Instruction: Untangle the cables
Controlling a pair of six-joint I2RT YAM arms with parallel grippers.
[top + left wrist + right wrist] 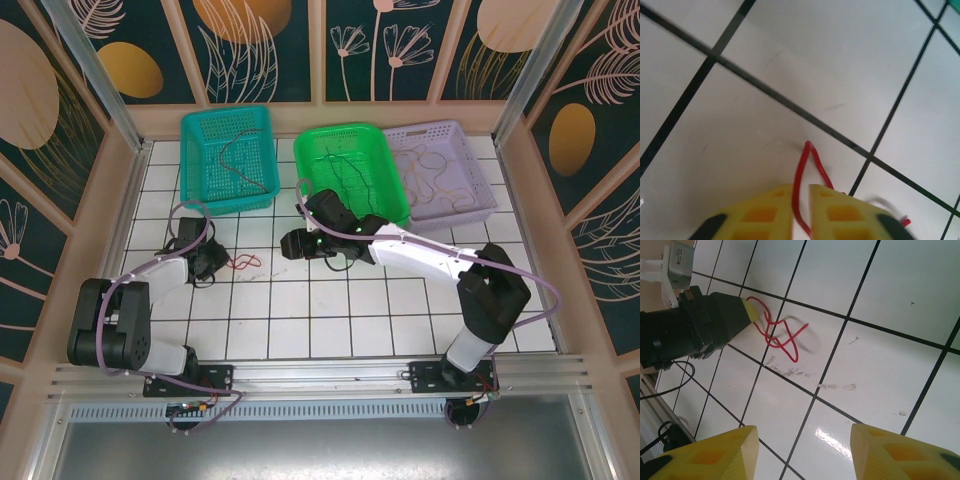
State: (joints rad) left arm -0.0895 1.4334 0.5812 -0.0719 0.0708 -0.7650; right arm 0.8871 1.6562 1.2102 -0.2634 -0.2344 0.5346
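A thin red cable [245, 262] lies in loose loops on the white tiled table [330, 310], left of centre. My left gripper [217, 262] is down at its left end. In the left wrist view the yellow fingers [770, 210] stand almost together, and a loop of the red cable [799, 175] runs through the narrow gap of my left gripper [801, 200]. My right gripper [293, 243] hovers to the right of the loops. Its fingers [715, 452] stand wide apart over bare tile, my right gripper [805, 440] holds nothing, and the red cable [782, 335] lies ahead of it.
Three baskets stand along the back: a teal one [200, 185] with a dark cable [240, 150], a green one [385, 195] with a dark cable [350, 165], and a purple one [475, 195] with tan cables [430, 165]. Frame posts wall in both sides.
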